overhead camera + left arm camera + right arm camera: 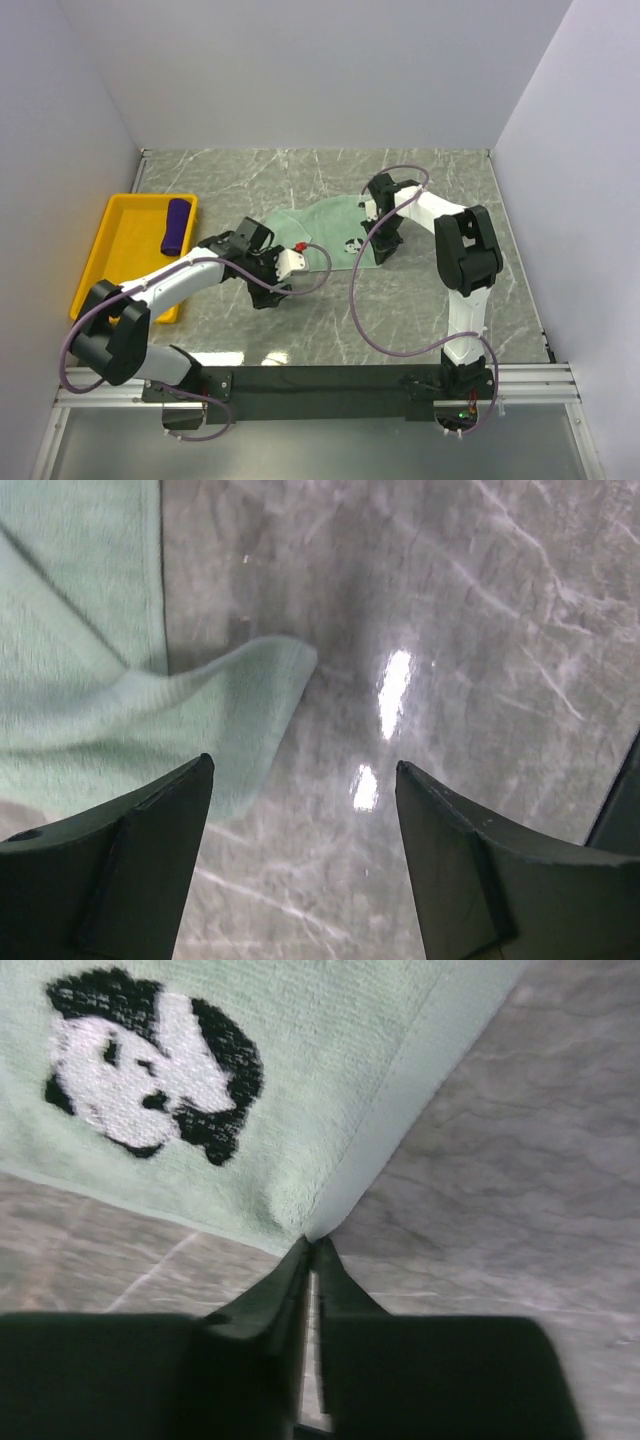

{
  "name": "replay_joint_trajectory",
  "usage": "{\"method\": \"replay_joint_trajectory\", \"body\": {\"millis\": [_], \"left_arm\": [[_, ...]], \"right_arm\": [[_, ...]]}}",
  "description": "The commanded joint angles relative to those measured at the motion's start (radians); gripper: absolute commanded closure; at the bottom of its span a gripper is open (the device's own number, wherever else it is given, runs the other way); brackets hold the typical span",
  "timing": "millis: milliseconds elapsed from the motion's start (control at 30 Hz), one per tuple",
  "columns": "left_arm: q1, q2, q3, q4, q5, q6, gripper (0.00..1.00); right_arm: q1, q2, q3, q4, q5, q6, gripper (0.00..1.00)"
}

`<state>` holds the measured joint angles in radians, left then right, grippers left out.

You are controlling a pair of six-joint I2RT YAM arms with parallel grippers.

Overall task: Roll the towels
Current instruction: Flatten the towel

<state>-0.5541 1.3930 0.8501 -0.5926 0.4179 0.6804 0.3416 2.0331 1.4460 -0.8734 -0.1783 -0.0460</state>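
Note:
The pale mint green towel lies spread on the marble table. It carries a panda patch. My right gripper is shut on the towel's near right corner; the cloth fans out from its closed tips. My left gripper is open over the table at the towel's near left end. In the left wrist view the gripper holds nothing, and a lifted towel corner lies just beyond its left finger. The deep purple towel lies rolled in the tray.
A yellow plastic tray sits at the left of the table and holds the purple roll. White walls close in the table on the left, back and right. A black rail runs along the near edge.

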Motion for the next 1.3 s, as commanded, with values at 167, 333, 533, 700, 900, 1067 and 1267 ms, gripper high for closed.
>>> {"method": "replay_joint_trajectory", "body": {"millis": [167,333,533,700,900,1067,1267], "left_arm": [[-0.092,0.098,-0.033,0.189,-0.116,-0.027,0.19],[-0.093,0.176,-0.016,0.255,-0.148,-0.07,0.21],[-0.092,0.254,0.019,0.226,-0.159,-0.105,0.4],[-0.092,0.247,0.041,0.195,-0.166,-0.137,0.9],[-0.052,0.213,0.081,0.152,-0.116,-0.191,1.0],[0.092,0.178,0.242,0.079,0.001,-0.295,1.0],[0.38,0.348,0.708,-0.009,0.203,-0.522,1.0]], "right_arm": [[-0.013,0.006,-0.047,0.025,-0.058,0.009,1.0],[-0.029,-0.023,-0.061,0.028,-0.075,0.009,1.0],[-0.05,-0.048,-0.072,0.013,-0.075,-0.002,1.0],[-0.092,-0.079,-0.078,0.001,-0.085,-0.012,1.0],[-0.138,-0.103,-0.091,0.004,-0.115,-0.015,1.0],[-0.176,-0.139,-0.009,0.005,-0.154,-0.029,1.0],[-0.289,-0.055,0.389,-0.061,-0.141,-0.078,1.0]]}}
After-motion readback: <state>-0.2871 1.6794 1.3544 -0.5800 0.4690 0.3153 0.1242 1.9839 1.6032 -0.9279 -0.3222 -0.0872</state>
